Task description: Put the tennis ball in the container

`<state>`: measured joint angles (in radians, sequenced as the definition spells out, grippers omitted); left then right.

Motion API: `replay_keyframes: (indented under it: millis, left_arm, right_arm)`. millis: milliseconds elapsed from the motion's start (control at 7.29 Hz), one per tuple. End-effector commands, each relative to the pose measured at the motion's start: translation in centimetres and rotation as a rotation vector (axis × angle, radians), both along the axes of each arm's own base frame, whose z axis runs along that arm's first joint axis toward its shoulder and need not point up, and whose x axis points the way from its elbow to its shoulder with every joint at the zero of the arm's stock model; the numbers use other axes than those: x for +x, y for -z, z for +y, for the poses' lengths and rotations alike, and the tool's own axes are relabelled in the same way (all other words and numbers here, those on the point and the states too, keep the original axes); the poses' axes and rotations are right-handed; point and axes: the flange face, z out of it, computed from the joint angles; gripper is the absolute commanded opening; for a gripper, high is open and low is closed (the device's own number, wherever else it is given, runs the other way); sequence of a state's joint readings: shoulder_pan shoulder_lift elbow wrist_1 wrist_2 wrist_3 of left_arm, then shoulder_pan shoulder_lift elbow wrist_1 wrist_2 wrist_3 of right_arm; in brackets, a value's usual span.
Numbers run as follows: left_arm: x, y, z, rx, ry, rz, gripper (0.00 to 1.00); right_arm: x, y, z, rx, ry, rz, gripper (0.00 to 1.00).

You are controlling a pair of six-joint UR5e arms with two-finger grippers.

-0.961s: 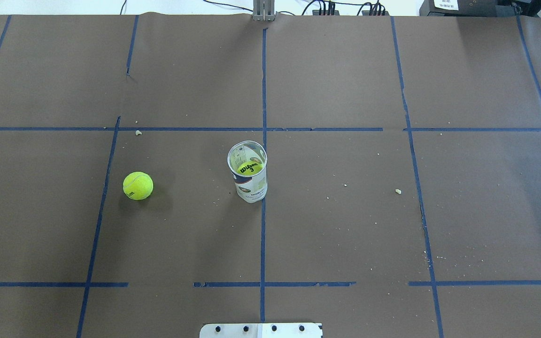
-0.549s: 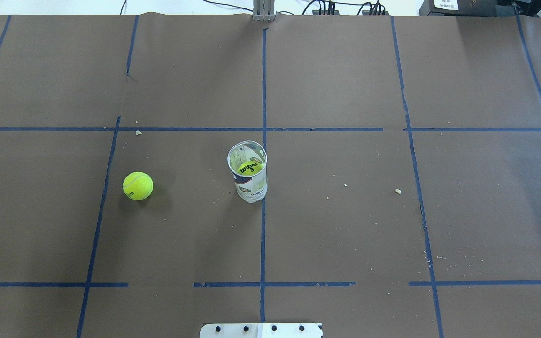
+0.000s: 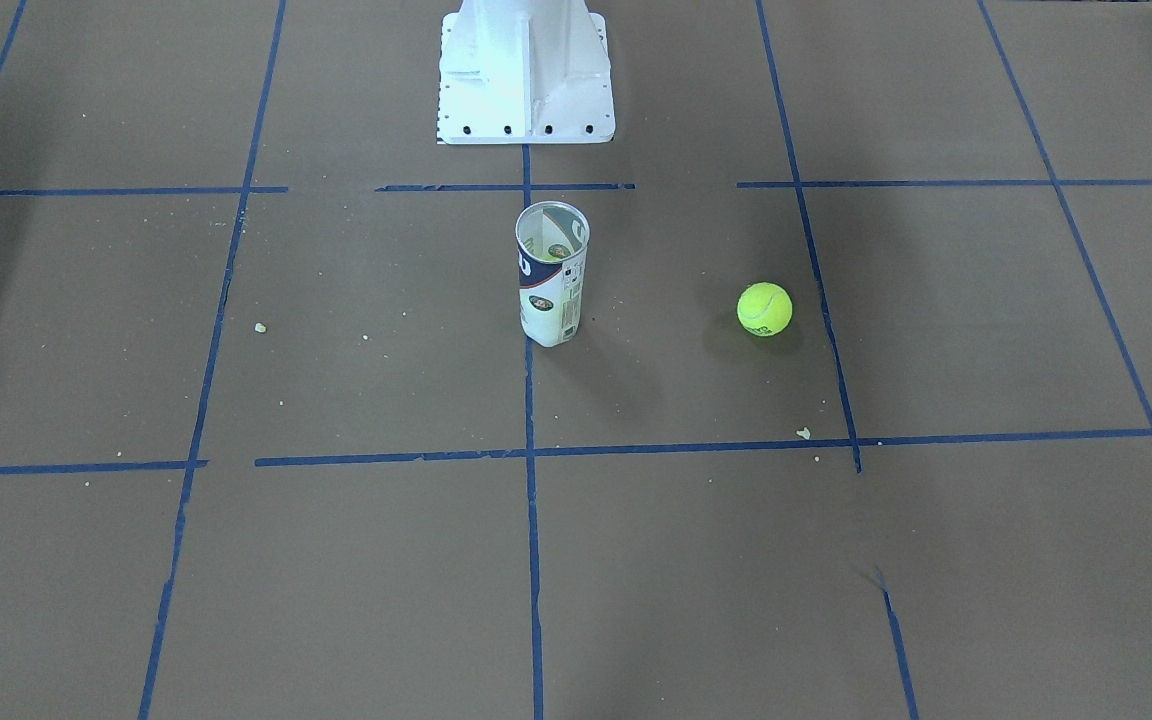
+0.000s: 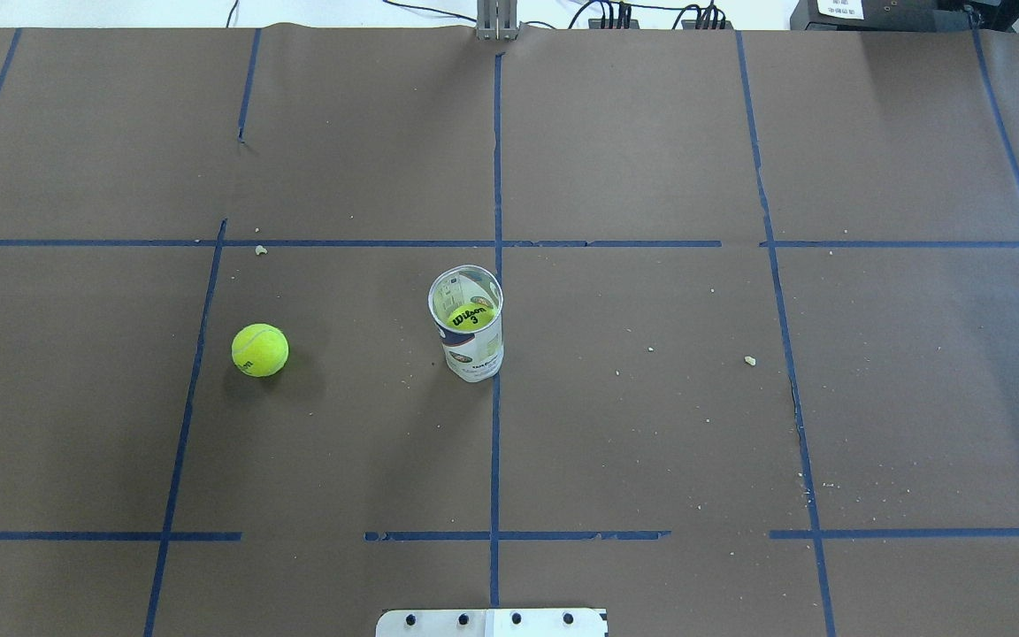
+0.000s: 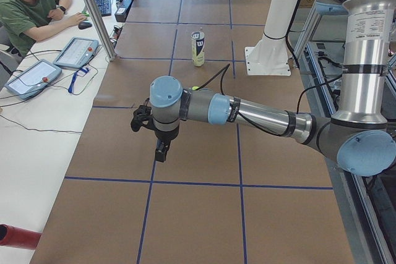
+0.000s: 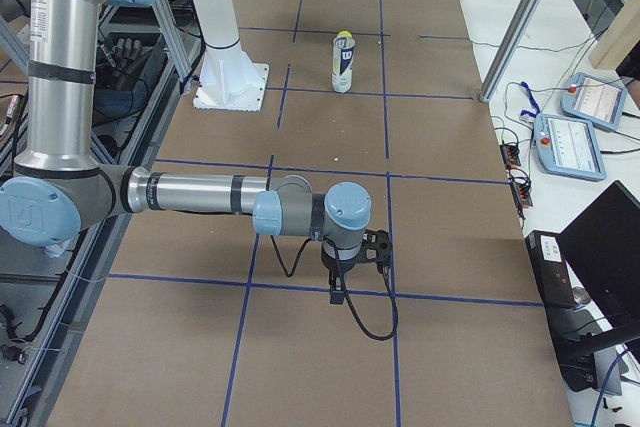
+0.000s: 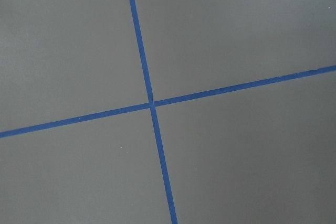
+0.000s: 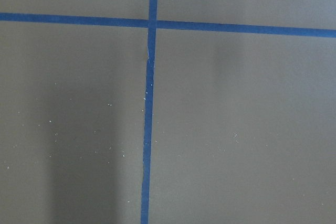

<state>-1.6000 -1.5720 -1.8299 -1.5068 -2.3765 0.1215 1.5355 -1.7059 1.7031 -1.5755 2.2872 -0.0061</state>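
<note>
The tennis ball (image 4: 259,350) (image 3: 764,309) lies loose on the brown paper, on the robot's left of the container. The container (image 4: 467,327) (image 3: 551,275) (image 5: 198,47) (image 6: 343,62) stands upright and open near the centre line, with another yellow ball (image 4: 471,316) inside it. My left gripper (image 5: 160,150) hangs over bare paper far from both, at the table's left end. My right gripper (image 6: 338,287) hangs likewise at the right end. Both show only in the side views, so I cannot tell if they are open or shut. The wrist views show only paper and blue tape.
A white stand stands at the table's near edge behind the container. Blue tape lines grid the paper, with small crumbs scattered about. An operator (image 5: 28,4) sits beside the table with tablets (image 5: 74,52).
</note>
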Motion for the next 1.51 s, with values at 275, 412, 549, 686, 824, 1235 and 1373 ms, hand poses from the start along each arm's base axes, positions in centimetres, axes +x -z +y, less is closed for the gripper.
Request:
replay_keyframes:
  millis: [275, 412, 549, 686, 824, 1235, 1373]
  left_arm:
    - [9.4, 4.6, -1.6, 0.01, 0.059, 0.085, 1.0]
    - [13.3, 6.0, -1.4, -0.026, 0.093, 0.139, 1.0]
    - [17.1, 7.2, -1.2, -0.069, 0.102, 0.168, 1.0]
    - [21.6, 9.7, -1.2, -0.094, 0.156, 0.146, 1.0]
    - [26.1, 12.2, -1.0, -0.121, 0.179, 0.157, 1.0]
    - [37.6, 16.1, 1.1, -0.193, 0.215, 0.16, 1.0]
    - [41.4, 16.6, 2.7, -0.196, 0.24, 0.142, 1.0]
  right_arm:
    - [0.0, -0.1, 0.1, -0.002, 0.0, 0.0, 1.0]
    - [0.0, 0.0, 0.0, 0.0, 0.0, 0.0, 1.0]
    - [0.0, 0.0, 0.1, 0.0, 0.0, 0.0, 1.0]
    - [0.0, -0.1, 0.1, -0.002, 0.0, 0.0, 1.0]
    - [0.0, 0.0, 0.0, 0.0, 0.0, 0.0, 1.0]
    - [0.0, 0.1, 0.0, 0.001, 0.0, 0.0, 1.0]
    - [0.0, -0.1, 0.1, -0.003, 0.0, 0.0, 1.0]
